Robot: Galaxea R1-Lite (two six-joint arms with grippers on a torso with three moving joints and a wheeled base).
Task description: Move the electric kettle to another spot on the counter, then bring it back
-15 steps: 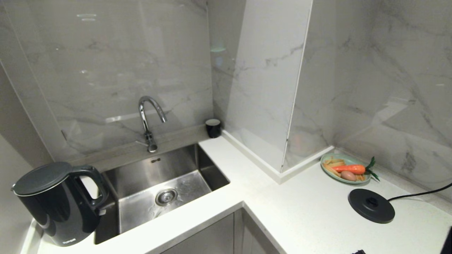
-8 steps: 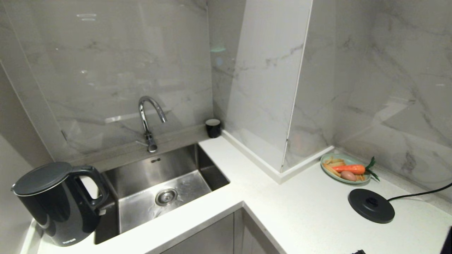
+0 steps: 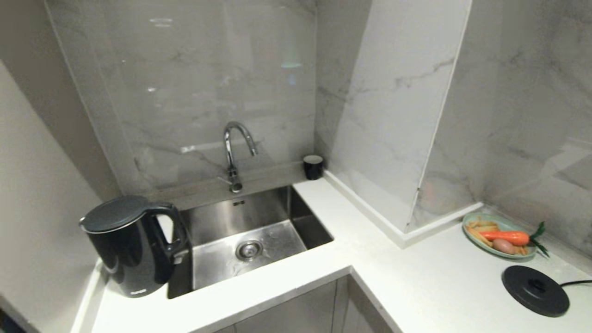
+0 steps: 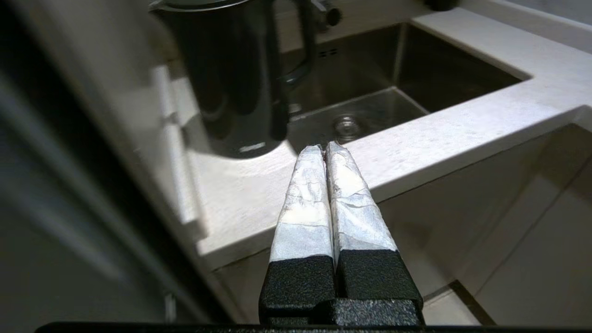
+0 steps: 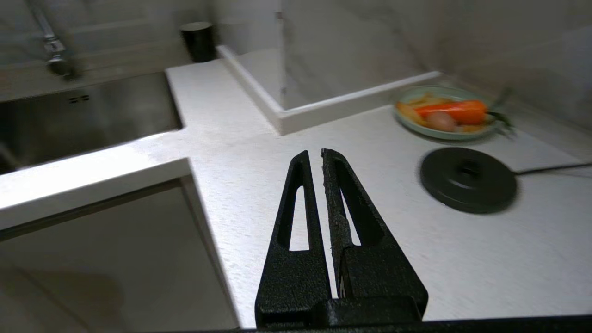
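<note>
While both wrist views show pincers (image 4: 325, 149) (image 5: 314, 155) pressed together, head shows neither.

The electric kettle (image 3: 134, 249) stands upright on the tabletop (image 3: 416, 282) left of the sink (image 3: 277, 208). Far right lie its round power base (image 3: 535, 290) and a plate of vegetables (image 3: 476, 219).

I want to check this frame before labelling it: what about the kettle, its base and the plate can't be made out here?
- Electric kettle: the logo near its bottom is too small to read in the head view; in the left wrist view the top edge cuts off its lid.
- Power base: its cord runs off the head view's right edge, so the plug is unseen.
- Plate: blurred in the right wrist view; the pale strips beside the carrot can't be identified.
</note>
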